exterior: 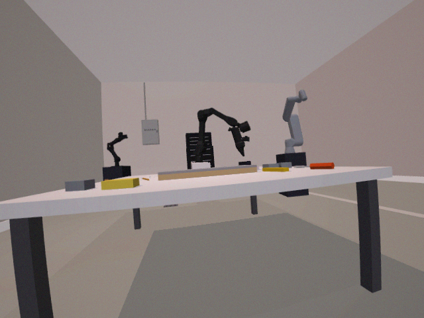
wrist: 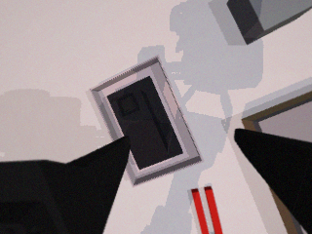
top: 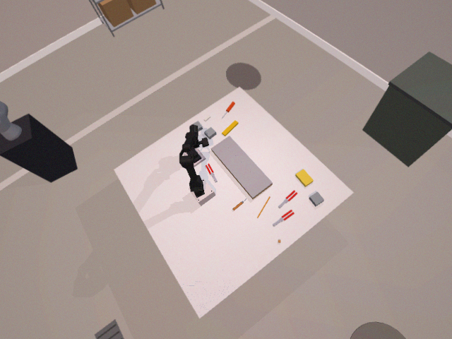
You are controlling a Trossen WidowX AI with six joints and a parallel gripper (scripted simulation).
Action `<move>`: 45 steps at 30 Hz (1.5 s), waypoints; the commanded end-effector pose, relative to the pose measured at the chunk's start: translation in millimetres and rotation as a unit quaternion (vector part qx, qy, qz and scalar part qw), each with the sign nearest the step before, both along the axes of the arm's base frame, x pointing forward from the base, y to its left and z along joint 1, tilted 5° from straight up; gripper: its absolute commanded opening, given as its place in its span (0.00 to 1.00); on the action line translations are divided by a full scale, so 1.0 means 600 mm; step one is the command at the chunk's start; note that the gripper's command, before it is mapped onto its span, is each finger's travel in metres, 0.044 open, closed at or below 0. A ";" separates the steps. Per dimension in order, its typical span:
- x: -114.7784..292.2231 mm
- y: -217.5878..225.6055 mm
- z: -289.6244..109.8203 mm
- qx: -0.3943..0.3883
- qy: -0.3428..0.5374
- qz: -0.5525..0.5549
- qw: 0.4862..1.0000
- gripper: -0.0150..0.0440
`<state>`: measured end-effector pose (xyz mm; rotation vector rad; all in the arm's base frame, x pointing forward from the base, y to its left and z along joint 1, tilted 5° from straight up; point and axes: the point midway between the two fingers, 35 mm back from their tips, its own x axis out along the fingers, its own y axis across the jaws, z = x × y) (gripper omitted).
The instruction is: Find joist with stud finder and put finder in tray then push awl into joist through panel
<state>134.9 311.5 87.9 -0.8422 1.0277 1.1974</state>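
The dark stud finder (wrist: 143,124) lies flat inside the small grey tray (wrist: 166,80), and it shows as a low dark shape in the exterior view (exterior: 244,162). My gripper (wrist: 180,137) (exterior: 241,150) (top: 201,142) is open and empty, hanging a little above the tray with its fingers spread to either side. The grey floor panel (top: 241,166) (exterior: 205,171) (wrist: 288,114) lies just right of the tray. A small orange-handled tool (top: 238,205), probably the awl, lies beyond the panel's near end.
Red-handled pliers (wrist: 205,210) (top: 212,174) lie beside the tray, and a grey block (wrist: 253,15) (top: 210,133) lies behind it. A yellow bar (top: 229,127), an orange screwdriver (top: 229,107), a pencil (top: 263,206), two more pliers (top: 288,198), a yellow block (top: 304,177) and a grey block (top: 316,198) lie around the panel.
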 end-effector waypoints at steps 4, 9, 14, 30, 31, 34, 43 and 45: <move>0.133 -0.107 -0.028 -0.008 0.065 -0.299 0.952 1.00; 0.212 -0.214 -0.045 0.002 0.110 -0.522 0.846 1.00; 0.259 -0.333 -0.058 0.014 0.137 -0.693 0.707 1.00; 0.229 -0.640 -0.091 0.075 0.201 -0.961 0.176 1.00; 0.223 -0.657 -0.094 0.080 0.202 -0.967 0.133 1.00; 0.197 -0.713 -0.103 0.098 0.205 -0.974 -0.015 1.00; 0.067 -0.861 -0.132 0.148 0.189 -0.843 -0.481 1.00; 0.044 -0.877 -0.137 0.153 0.183 -0.806 -0.541 1.00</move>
